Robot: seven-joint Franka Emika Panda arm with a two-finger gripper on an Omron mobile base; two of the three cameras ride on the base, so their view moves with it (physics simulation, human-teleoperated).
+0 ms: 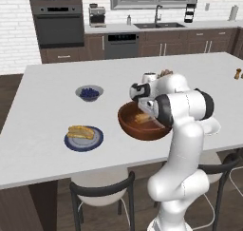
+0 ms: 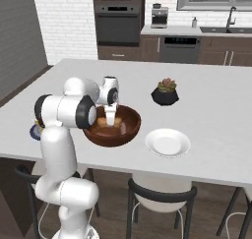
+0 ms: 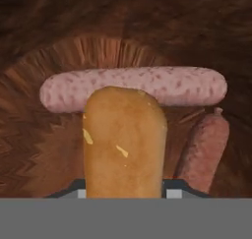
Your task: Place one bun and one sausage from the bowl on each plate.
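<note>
My gripper [image 3: 125,194] is lowered into the big reddish-brown wooden bowl [image 1: 129,124] [image 2: 129,130] and is shut on a golden-tan bun [image 3: 124,139], with a pad against each of its long sides. Behind the bun a pinkish sausage [image 3: 187,85] lies across the bowl's floor. A darker sausage [image 3: 206,149] lies beside the bun. Left of the bowl, the dark blue plate [image 1: 95,140] carries the other bun [image 1: 79,131]. Right of the bowl sits the white plate [image 2: 168,143] with nothing on it.
A small grey bowl of blueberries [image 1: 89,92] stands behind the blue plate. A black pot with a succulent [image 2: 165,93] sits behind the white plate. Black-framed stools [image 1: 102,192] stand under the near counter edge. A small brown shaker [image 1: 237,73] is at the far right.
</note>
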